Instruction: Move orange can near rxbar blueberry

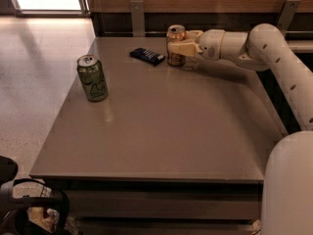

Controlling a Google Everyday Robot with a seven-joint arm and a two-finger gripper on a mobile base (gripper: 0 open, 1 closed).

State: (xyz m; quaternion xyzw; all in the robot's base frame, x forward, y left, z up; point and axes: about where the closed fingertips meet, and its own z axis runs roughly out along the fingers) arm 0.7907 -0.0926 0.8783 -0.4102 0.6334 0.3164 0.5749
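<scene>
From where I stand, the orange can (175, 60) is at the far edge of the counter (161, 126), upright, close to the dark back wall. It is a golden-orange drink can with a silver top that catches the light, and its side carries pale markings I cannot read. Its base looks level with the counter surface, though I cannot tell whether it truly rests there or hangs a hair above.

The tool (179, 43) reaches in from the right at the end of a cream-white arm (266, 45). It is opening around the can's middle, with one pale finger (182, 49) crossing the front of the can and the other behind it near the rim.

Just to the left of the can lies the rxbar blueberry (147, 56), a small flat dark navy bar with pale print, turned at a slant. The two are near each other but apart; a narrow strip of counter shows between them.

Counting things: two cans in all, one orange and one green, and a single bar. The green can (92, 78) stands upright near the counter's left edge, well apart from the other two. There is one arm and one tool.
</scene>
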